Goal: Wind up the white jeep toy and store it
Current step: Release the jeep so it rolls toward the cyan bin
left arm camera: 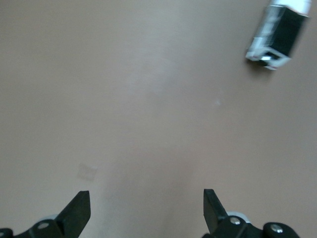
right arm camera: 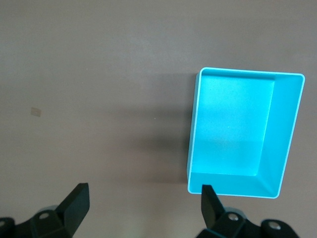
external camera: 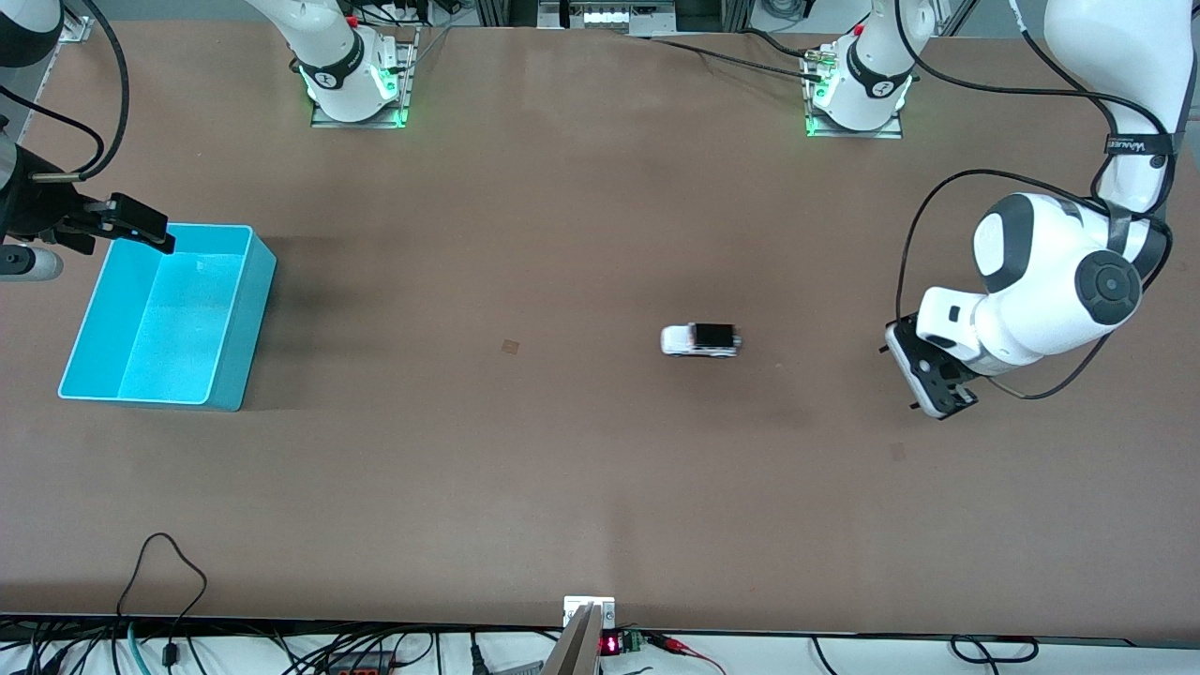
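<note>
We are holding our left claw, fingers apart and empty, over the table near the white jeep toy; our right claw, also spread, is waiting above the turquoise bin.

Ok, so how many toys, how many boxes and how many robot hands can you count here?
Toy cars: 1, the tiny white jeep toy with a black roof
Boxes: 1, the empty turquoise plastic bin
Robot hands: 2, the open left gripper and the open right gripper
Total: 4
</note>
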`<move>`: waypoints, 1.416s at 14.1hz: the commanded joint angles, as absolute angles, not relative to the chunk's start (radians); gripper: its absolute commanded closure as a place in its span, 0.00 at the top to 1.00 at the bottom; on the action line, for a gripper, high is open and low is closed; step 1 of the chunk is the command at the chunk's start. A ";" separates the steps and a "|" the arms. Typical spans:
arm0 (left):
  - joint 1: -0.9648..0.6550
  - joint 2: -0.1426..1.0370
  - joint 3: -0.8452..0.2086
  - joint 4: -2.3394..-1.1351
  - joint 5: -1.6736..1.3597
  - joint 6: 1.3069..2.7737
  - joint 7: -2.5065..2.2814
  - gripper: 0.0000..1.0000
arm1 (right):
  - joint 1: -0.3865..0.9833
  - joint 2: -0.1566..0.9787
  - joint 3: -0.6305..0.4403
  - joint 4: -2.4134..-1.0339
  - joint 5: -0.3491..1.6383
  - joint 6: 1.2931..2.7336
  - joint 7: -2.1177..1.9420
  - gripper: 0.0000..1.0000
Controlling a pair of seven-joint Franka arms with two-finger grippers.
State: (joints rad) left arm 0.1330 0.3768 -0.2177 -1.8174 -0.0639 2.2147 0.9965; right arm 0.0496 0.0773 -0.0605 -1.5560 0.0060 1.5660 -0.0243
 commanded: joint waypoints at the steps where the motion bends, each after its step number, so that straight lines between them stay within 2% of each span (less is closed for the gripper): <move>1: 0.115 0.354 -0.198 -1.789 -0.075 2.207 0.798 1.00 | 0.048 0.058 -0.061 -1.574 0.014 1.568 -0.012 1.00; 5: 0.115 0.310 -0.172 -1.796 -0.074 2.191 0.519 1.00 | 0.048 0.060 -0.061 -1.572 0.015 1.568 -0.012 1.00; 10: 0.066 0.235 -0.069 -1.787 -0.074 2.082 0.307 1.00 | 0.046 0.060 -0.061 -1.574 0.017 1.566 -0.014 1.00; 14: 0.066 0.167 -0.057 -1.779 -0.075 2.016 0.161 1.00 | 0.043 0.061 -0.063 -1.574 0.021 1.566 -0.020 1.00; 20: 0.058 0.156 -0.038 -1.571 -0.086 1.738 0.020 1.00 | 0.048 0.060 -0.061 -1.572 0.025 1.537 -0.031 1.00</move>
